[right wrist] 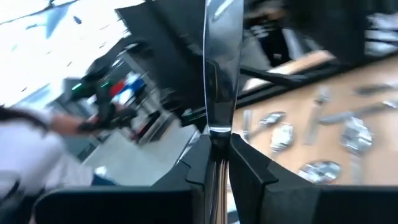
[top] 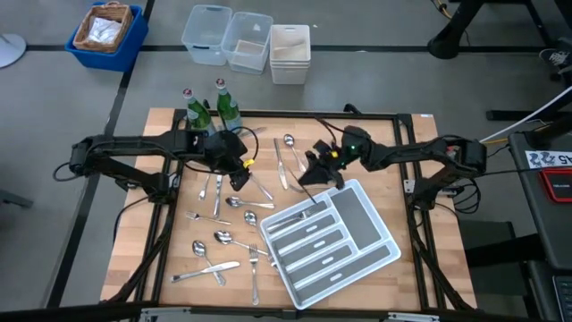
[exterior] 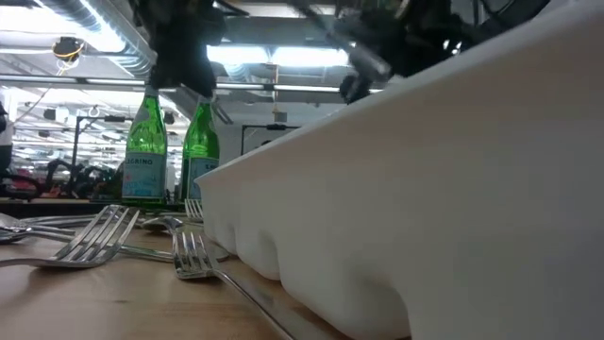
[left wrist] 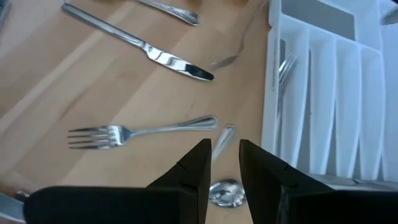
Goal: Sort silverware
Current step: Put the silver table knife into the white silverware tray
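Silverware lies loose on the wooden table: a fork (left wrist: 143, 130), a knife (left wrist: 140, 43), and spoons and forks (top: 219, 237) left of the white divided tray (top: 384, 237). One piece (left wrist: 285, 65) lies in a tray compartment. My left gripper (top: 239, 175) hangs above the table left of the tray, slightly open and empty. My right gripper (top: 315, 168) is over the tray's far left corner, pointing level and shut on a knife (right wrist: 221, 62). My left gripper has nothing between its two fingers, slanting down from the table's left. The spoon seen between the fingers is far below them. The spoon lies on the table. My right gripper pinches the knife between its two fingers at their free ends (right wrist: 216, 134). The long flat shiny part (right wrist: 221, 56) sticks straight out beyond the fingertips, along the fingers. The knife is lifted clear of the table and tray.
Two green glass bottles (top: 198, 112) (top: 225, 103) stand at the table's far edge behind the left arm. The tray's white wall (exterior: 425, 189) fills the right of the low view. Beyond the table stand a blue basket (top: 105, 31) and clear bins (top: 248, 40).
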You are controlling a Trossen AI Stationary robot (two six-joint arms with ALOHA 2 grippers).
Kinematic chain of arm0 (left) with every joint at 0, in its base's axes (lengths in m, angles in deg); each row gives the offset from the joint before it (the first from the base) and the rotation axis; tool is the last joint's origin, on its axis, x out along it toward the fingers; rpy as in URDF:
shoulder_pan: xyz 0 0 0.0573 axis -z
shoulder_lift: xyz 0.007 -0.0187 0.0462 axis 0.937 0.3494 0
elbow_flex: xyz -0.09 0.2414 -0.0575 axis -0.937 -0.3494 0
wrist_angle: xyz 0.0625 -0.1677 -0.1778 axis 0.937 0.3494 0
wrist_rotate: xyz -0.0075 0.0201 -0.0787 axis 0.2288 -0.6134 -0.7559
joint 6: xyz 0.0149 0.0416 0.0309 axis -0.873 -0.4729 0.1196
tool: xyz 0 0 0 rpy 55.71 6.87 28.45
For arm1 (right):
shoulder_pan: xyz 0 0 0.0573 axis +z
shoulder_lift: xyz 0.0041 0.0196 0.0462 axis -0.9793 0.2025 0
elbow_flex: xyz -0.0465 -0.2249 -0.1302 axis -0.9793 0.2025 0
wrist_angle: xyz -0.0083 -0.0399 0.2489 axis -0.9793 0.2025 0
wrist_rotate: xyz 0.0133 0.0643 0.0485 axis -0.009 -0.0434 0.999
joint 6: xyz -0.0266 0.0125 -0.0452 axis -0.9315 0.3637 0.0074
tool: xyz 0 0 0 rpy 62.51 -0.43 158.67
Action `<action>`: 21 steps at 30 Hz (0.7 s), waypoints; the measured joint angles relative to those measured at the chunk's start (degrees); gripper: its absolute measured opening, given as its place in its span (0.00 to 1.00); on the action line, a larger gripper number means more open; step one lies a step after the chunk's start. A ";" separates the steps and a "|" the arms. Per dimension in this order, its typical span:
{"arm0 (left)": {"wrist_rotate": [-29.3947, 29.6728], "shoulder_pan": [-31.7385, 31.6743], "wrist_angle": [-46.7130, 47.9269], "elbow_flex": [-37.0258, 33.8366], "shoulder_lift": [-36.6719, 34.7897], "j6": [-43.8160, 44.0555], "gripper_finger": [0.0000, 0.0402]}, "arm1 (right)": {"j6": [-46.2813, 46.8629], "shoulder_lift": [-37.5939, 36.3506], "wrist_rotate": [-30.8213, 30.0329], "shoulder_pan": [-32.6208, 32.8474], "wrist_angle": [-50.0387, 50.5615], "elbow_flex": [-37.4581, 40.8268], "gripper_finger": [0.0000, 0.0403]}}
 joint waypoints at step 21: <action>9.08 7.07 -0.24 0.00 0.02 11.15 0.18 | -37.95 -13.04 -14.64 14.03 41.12 0.02 0.11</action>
